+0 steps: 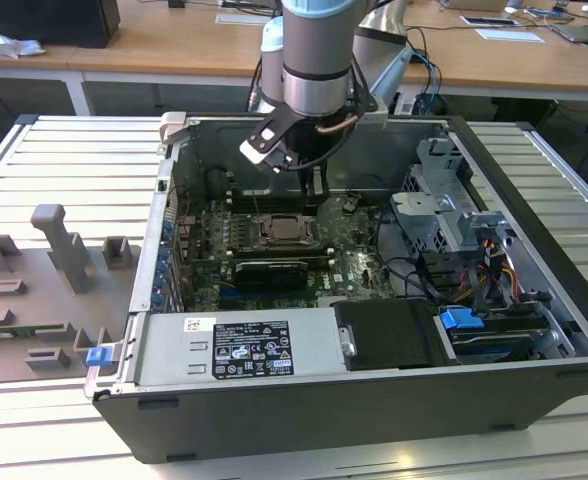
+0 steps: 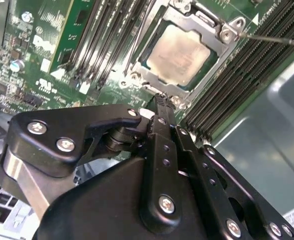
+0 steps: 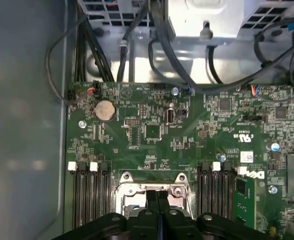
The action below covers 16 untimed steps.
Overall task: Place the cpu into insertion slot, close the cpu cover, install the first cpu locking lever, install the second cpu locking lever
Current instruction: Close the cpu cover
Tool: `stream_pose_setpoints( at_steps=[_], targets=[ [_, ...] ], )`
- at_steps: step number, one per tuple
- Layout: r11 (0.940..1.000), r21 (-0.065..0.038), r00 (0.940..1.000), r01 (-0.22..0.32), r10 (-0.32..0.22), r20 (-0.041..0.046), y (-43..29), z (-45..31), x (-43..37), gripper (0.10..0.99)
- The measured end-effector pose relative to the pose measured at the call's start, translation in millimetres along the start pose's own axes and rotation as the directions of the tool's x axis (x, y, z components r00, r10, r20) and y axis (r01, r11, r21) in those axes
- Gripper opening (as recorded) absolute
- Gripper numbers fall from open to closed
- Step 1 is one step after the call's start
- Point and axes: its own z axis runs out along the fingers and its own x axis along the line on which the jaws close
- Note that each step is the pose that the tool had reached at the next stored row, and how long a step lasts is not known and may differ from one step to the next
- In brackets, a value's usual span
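Note:
The cpu (image 2: pixel 179 54), a silvery-beige square, lies in the insertion slot (image 1: pixel 286 230) on the green motherboard. The silver cpu cover (image 2: pixel 148 76) lies flat around it and frames its metal top. A thin wire locking lever (image 2: pixel 272 39) sticks out sideways from one corner of the socket. My gripper (image 2: pixel 159 100) is shut, its black fingers pressed together with nothing between them. Its tip hovers at the socket's edge, just above the cover's rim. In the first wrist view the gripper (image 3: pixel 157 194) stands over the socket frame (image 3: pixel 129 191). In the exterior view the gripper (image 1: pixel 314 185) hangs just behind the socket.
Black memory slots (image 2: pixel 237 75) flank the socket on both sides. A long black graphics card (image 1: pixel 272 270) lies in front of it. Case walls (image 1: pixel 174 200), a drive cage (image 1: pixel 444 215) with cables and the power supply (image 1: pixel 244 350) surround the board.

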Motion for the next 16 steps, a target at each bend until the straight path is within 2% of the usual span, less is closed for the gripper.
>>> stream_pose_setpoints(
  at_steps=[3, 6, 7, 11, 13, 16],
  targets=[
    [1.0000, 0.001, 1.0000, 0.001, -0.001, -0.0001, -8.3, 2.0, 0.0, 0.106],
    [1.0000, 0.000, 1.0000, 0.001, -0.001, -0.0003, -22.5, 2.7, 0.3, 0.106],
    [1.0000, 0.001, 1.0000, 0.001, -0.001, -0.0002, -26.9, 5.8, 0.2, 0.106],
    [1.0000, 0.005, 1.0000, 0.002, -0.002, -0.0003, -32.3, 11.4, 0.3, 0.106],
    [0.9999, 0.014, 1.0000, 0.003, -0.003, -0.0004, -38.6, 12.9, 0.3, 0.106],
    [0.9998, 0.021, 1.0000, 0.003, -0.003, -0.0005, -42.8, 15.6, 0.3, 0.106]
  ],
)
